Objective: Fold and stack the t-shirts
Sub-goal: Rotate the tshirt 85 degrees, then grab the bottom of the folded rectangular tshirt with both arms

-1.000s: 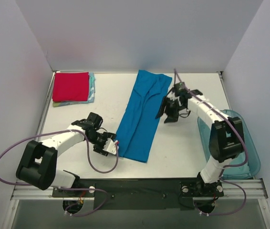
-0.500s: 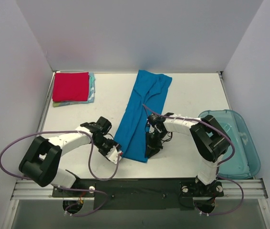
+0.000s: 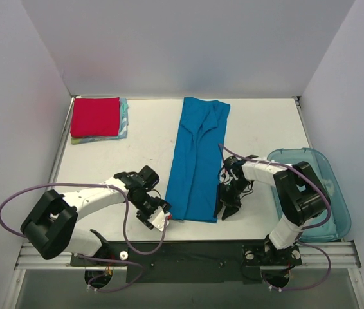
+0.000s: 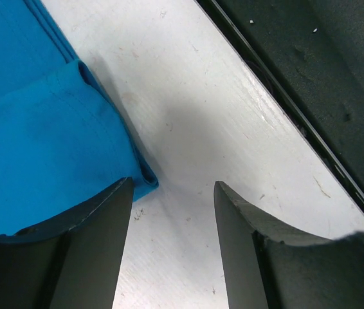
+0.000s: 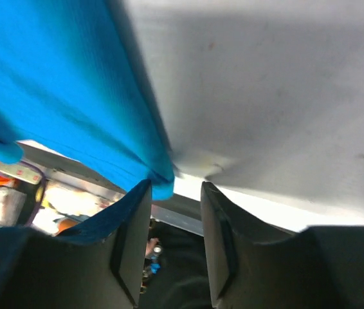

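Observation:
A bright blue t-shirt (image 3: 198, 158), folded into a long strip, lies down the middle of the table. My left gripper (image 3: 162, 220) is open at the strip's near left corner. In the left wrist view (image 4: 172, 193) one finger lies over the blue hem (image 4: 53, 141) and the other stands on bare table. My right gripper (image 3: 224, 209) is open at the near right corner. In the right wrist view (image 5: 175, 190) the blue corner (image 5: 159, 183) sits against the tip of one finger. A folded red t-shirt (image 3: 95, 116) lies on teal and yellowish shirts (image 3: 124, 119) at the back left.
A translucent blue plastic bin (image 3: 323, 199) stands at the right edge, beside the right arm. The black base rail (image 3: 188, 251) runs along the table's near edge, just on the near side of both grippers. White walls close in the left, back and right sides.
The right gripper came from the strip's far right side to its near right corner. The left gripper moved nearer, to the near left corner. The strip's near end swung right and now lies straighter.

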You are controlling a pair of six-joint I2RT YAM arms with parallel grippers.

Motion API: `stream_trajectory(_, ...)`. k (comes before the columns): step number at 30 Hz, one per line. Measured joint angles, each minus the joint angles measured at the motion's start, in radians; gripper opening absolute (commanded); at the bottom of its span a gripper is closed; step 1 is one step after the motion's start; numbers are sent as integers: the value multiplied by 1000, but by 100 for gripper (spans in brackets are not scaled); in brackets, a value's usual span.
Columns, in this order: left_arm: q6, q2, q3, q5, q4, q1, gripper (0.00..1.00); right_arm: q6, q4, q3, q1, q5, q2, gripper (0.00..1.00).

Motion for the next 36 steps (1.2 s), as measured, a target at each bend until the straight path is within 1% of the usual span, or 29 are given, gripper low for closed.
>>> stream_trajectory(3, -22, -3, 0, -2, -1, 0, 63, -51, -105, 59, 6, 48, -5, 36)
stream_trajectory(5, -45, -6, 0, -6, 12, 0, 63, -68, -182, 159, 11, 101, -18, 27)
stream_trajectory(7, -58, -9, 0, -9, 29, 0, 63, -81, -209, 285, 16, 142, -34, 2)
stream_trajectory(8, -63, -9, 0, -12, 41, 0, 63, -83, -211, 382, 23, 166, -37, 0)
stream_trajectory(10, -68, -9, 0, -15, 54, 0, 64, -89, -178, 515, 37, 187, -29, 0)
stream_trajectory(12, -69, -9, 0, -17, 64, 0, 64, -84, -129, 650, 60, 185, 19, 0)
stream_trajectory(15, -69, -9, -4, -21, 77, 0, 64, -64, -35, 821, 77, 152, 170, 0)
stream_trajectory(17, -69, -9, -10, -24, 89, 0, 64, -52, 14, 885, 78, 149, 283, 0)
stream_trajectory(19, -69, -10, -16, -26, 97, 0, 64, -35, 56, 904, 66, 150, 394, 0)
stream_trajectory(22, -69, -10, -22, -28, 106, 0, 64, -8, 73, 863, 23, 150, 517, 0)
stream_trajectory(23, -69, -10, -24, -28, 108, 0, 64, 14, 74, 850, 4, 108, 544, 0)
stream_trajectory(24, -69, -10, -25, -28, 110, 0, 64, 20, 76, 849, -11, 83, 549, 0)
stream_trajectory(28, -69, -10, -27, -28, 114, -1, 64, 19, 81, 849, -56, 75, 549, 0)
stream_trajectory(32, -69, -10, -27, -28, 115, -1, 64, 2, 88, 835, -46, 79, 534, 0)
stream_trajectory(36, -71, -10, -27, -28, 119, -2, 64, -40, 88, 750, -2, 83, 427, 0)
